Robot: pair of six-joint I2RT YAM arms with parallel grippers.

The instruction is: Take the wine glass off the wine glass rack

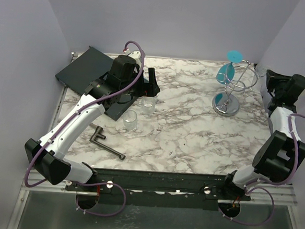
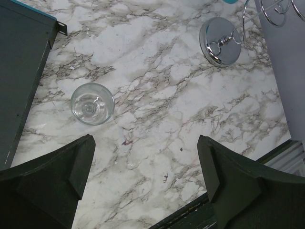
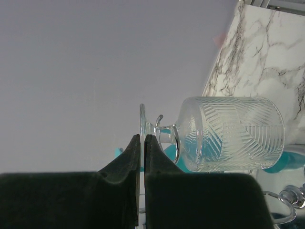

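The chrome wine glass rack (image 1: pixel 226 102) stands at the back right; its round base also shows in the left wrist view (image 2: pixel 220 41). A teal wine glass (image 1: pixel 226 72) hangs on it. In the right wrist view a clear patterned wine glass (image 3: pixel 228 133) hangs upside down, a wire loop (image 3: pixel 175 140) of the rack around its stem. My right gripper (image 3: pixel 142 139) is shut on this glass's flat foot (image 3: pixel 142 117); in the top view it (image 1: pixel 267 80) is right of the rack. My left gripper (image 2: pixel 145 143) is open and empty above the marble table.
Two clear tumblers (image 1: pixel 147 106) (image 1: pixel 129 119) stand on the table near the left arm; one shows in the left wrist view (image 2: pixel 92 103). A dark flat box (image 1: pixel 85 68) lies back left. A dark metal tool (image 1: pixel 107 143) lies near the front left. Walls close the sides.
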